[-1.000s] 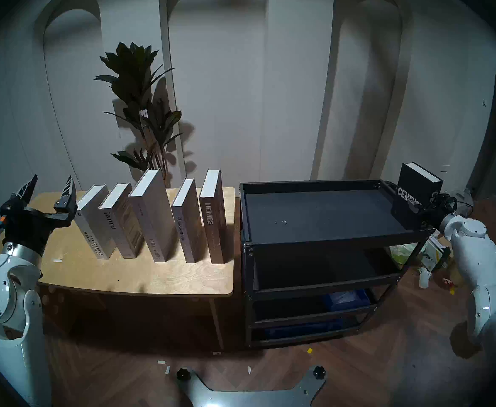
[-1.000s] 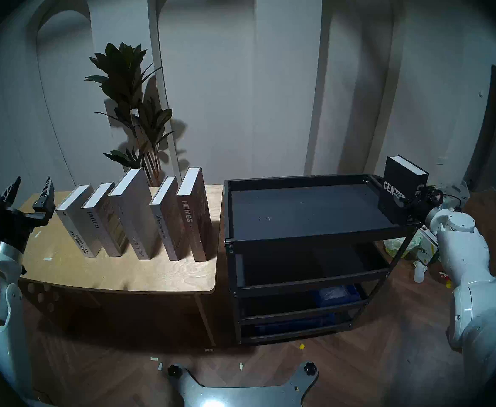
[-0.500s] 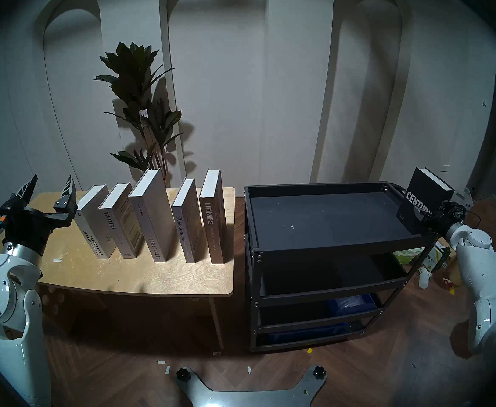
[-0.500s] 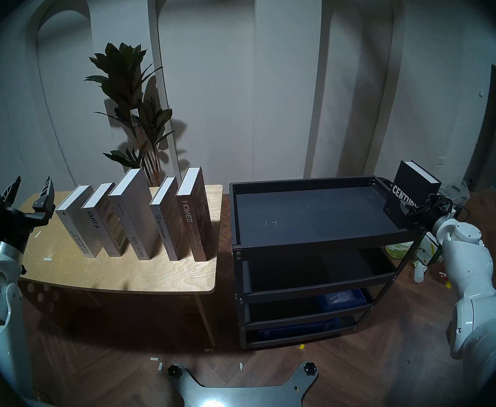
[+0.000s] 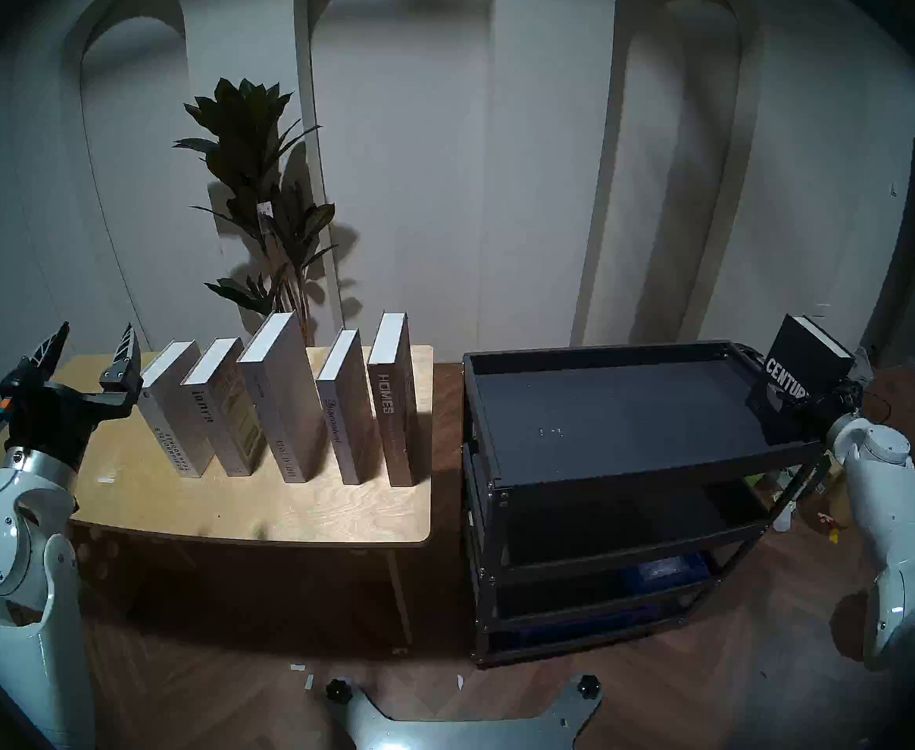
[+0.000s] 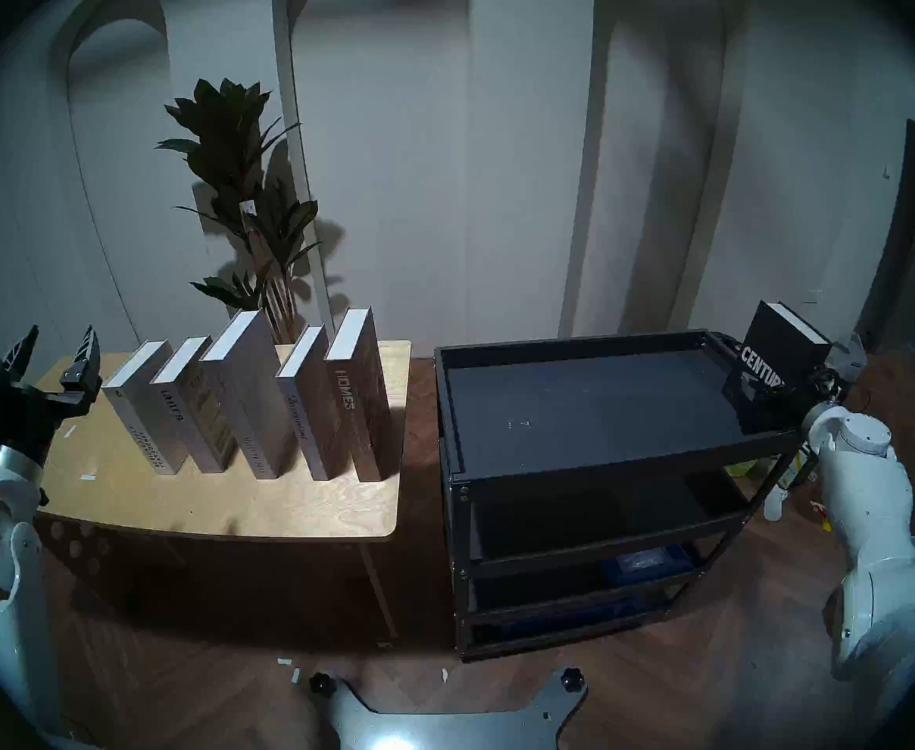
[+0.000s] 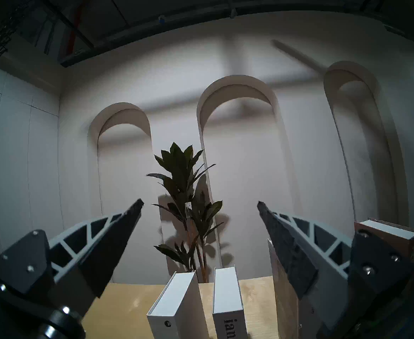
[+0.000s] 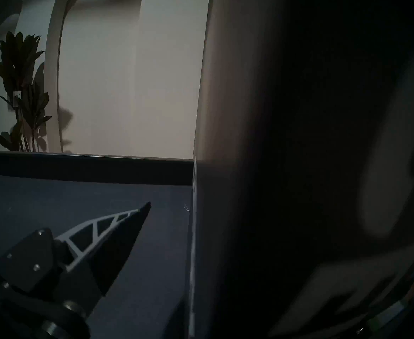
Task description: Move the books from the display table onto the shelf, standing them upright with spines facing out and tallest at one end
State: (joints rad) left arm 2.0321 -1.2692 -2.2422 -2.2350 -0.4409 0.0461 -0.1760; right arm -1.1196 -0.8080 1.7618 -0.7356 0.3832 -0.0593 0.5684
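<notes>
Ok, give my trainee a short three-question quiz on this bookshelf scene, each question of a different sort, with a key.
1. How many books stand on the display table?
2. True or false: the CENTURY book sits on the bottom tier of the shelf.
3. The left gripper is: A) shut on a book, B) open and empty, C) out of view.

Key: 1. Five. 2. False: it stands at the right end of the top tray. 3. B.
</notes>
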